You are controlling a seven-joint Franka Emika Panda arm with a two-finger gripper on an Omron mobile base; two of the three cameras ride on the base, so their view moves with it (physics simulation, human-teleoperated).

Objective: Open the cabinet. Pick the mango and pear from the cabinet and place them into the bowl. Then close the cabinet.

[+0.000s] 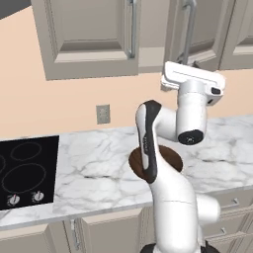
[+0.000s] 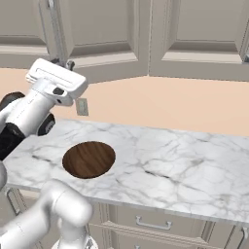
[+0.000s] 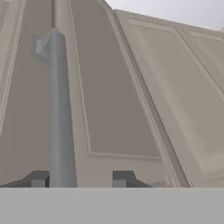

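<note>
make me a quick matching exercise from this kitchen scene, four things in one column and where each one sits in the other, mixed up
Things:
1. wooden bowl
2. cooktop
3. wall outlet
4. gripper

Places:
a. on the peach wall under the wall cabinet
b. set into the counter's left end, left base view
c. up at a cabinet door's silver bar handle
d. on the marble counter, in front of the arm

Pairs: 1-d, 2-b, 3-a, 4-c
</note>
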